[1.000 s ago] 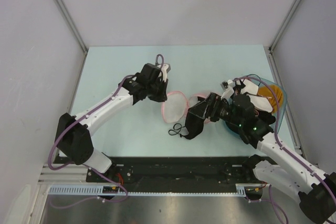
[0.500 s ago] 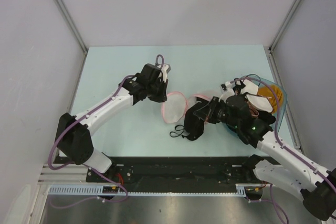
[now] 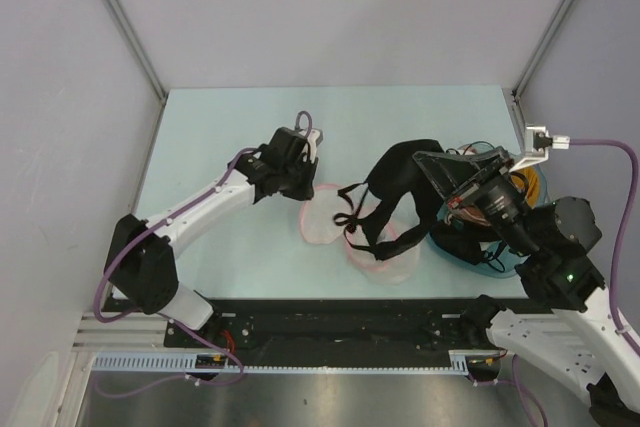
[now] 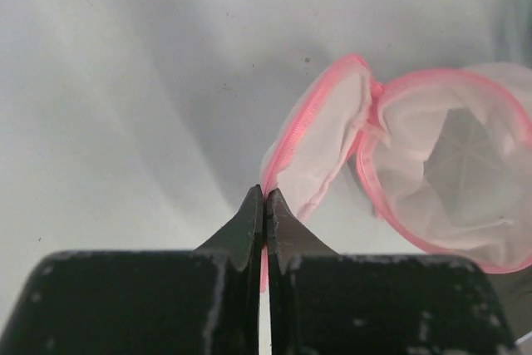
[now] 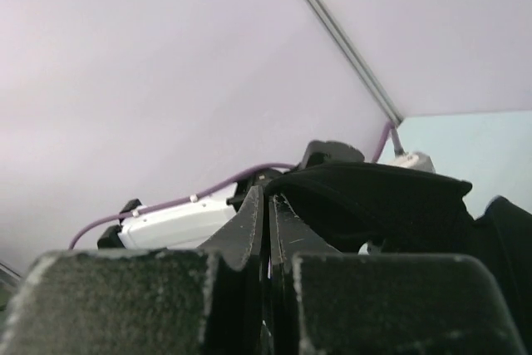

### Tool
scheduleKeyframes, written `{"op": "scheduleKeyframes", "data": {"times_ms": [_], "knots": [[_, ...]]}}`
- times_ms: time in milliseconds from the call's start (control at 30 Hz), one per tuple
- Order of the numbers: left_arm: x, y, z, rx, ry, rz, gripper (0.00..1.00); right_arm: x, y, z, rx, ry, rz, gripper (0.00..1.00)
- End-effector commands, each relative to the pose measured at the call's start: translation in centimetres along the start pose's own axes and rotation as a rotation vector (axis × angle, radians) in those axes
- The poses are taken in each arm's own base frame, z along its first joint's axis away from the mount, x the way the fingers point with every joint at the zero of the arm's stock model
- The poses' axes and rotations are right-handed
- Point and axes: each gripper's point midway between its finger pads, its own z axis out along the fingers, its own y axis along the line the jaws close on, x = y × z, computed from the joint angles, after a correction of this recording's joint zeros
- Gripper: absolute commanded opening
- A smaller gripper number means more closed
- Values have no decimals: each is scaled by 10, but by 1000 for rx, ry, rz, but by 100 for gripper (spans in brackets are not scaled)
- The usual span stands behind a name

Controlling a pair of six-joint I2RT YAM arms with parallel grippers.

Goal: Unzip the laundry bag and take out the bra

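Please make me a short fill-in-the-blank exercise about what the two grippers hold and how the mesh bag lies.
1. The left gripper is shut on the ___ rim of the laundry bag.
2. The right gripper holds up a bra whose colour is ___.
3. The laundry bag lies open on the table in ___ round halves.
Missing words: pink; black; two.

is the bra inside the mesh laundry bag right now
No, the bra hangs from the right gripper, lifted outside the opened laundry bag.
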Motion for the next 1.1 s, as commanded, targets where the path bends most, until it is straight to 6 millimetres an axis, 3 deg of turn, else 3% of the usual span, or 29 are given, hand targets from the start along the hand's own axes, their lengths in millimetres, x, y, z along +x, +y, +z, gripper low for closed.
{"op": "scheduleKeyframes", "data": {"times_ms": [0, 167, 233, 267, 333, 367, 433, 467, 533, 567, 600, 633, 800, 967, 1000, 1033, 1067], "knots": [[-6, -2, -6, 10, -35, 11, 0, -32, 13, 3, -32, -126, -31, 0], [-9, -1, -9, 1, -45, 8, 0, -52, -4, -1, 104, -172, -118, 0], [-17, 0, -15, -8, -69, 3, 0, -63, -23, -4, 219, -208, -162, 0], [-30, 1, -23, -10, -97, -2, 0, -79, -27, -9, 273, -253, -213, 0], [-43, 7, -34, -34, -118, -14, 0, -87, -43, -12, 375, -263, -266, 0], [-67, 16, -46, -73, -179, -28, 1, -101, -48, -18, 440, -302, -319, 0], [-86, 26, -59, -97, -223, -46, 0, -108, -64, -21, 541, -309, -371, 0], [-105, 34, -69, -109, -267, -61, 0, -117, -73, -27, 612, -331, -414, 0], [-118, 44, -76, -122, -278, -75, 0, -121, -90, -30, 706, -335, -461, 0], [-136, 54, -88, -144, -320, -91, 0, -124, -99, -33, 755, -339, -490, 0], [-140, 63, -83, -170, -309, -106, 0, -123, -107, -35, 794, -330, -505, 0], [-152, 82, -91, -197, -329, -152, 0, -127, -132, -37, 883, -314, -536, 0], [-163, 125, -87, -242, -358, -236, 0, -122, -207, -48, 1018, -211, -462, 0], [-146, 178, -77, -361, -320, -312, 0, -110, -297, -82, 1110, -137, -310, 0], [-137, 187, -71, -376, -297, -327, 1, -99, -310, -85, 1105, -112, -265, 0], [-131, 190, -69, -381, -285, -336, 0, -85, -336, -101, 1168, -89, -222, 0], [-129, 193, -66, -385, -284, -341, 0, -75, -346, -103, 1165, -66, -198, 0]]}}
